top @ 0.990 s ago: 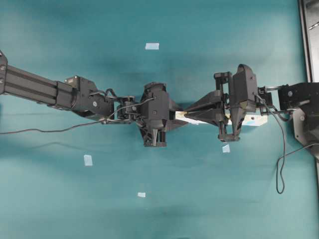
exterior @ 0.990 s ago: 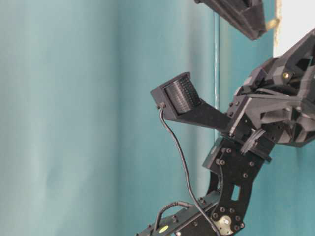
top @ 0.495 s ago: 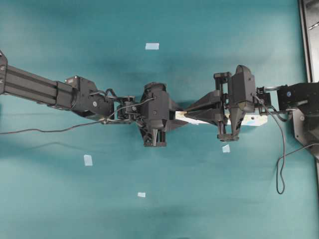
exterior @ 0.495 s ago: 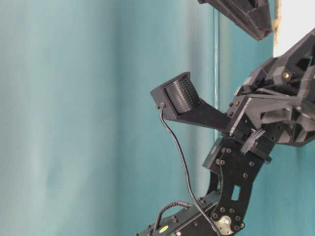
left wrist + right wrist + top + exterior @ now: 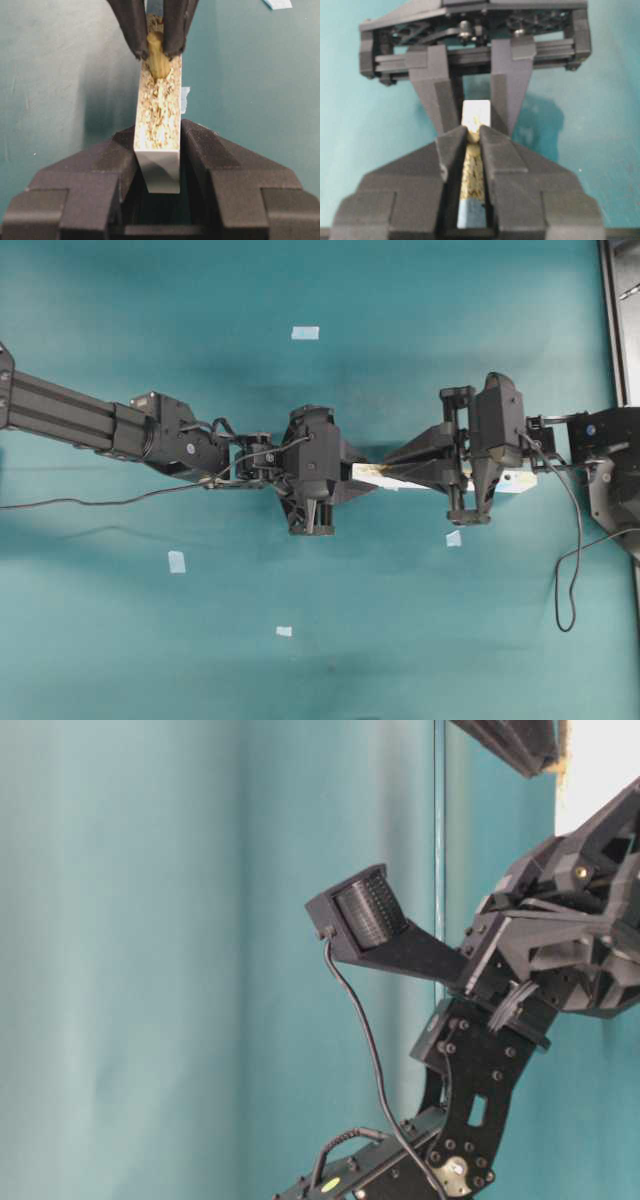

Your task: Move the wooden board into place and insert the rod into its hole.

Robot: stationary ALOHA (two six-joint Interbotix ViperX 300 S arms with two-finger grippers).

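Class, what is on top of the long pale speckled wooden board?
On the wooden board stands the short cream wooden rod, pinched by the right gripper; the left gripper clamps the board's near end. The rod's lower tip, and any hole beneath it, cannot be seen.

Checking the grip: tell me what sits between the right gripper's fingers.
In the left wrist view, the rod is pinched between the right gripper fingers, standing on the board.

Both arms reach level toward each other, tips nearly meeting. The left claw point(image 5: 157, 150) is clamped tight. The right claw point(image 5: 155, 47) is pinched closed just ahead of it.
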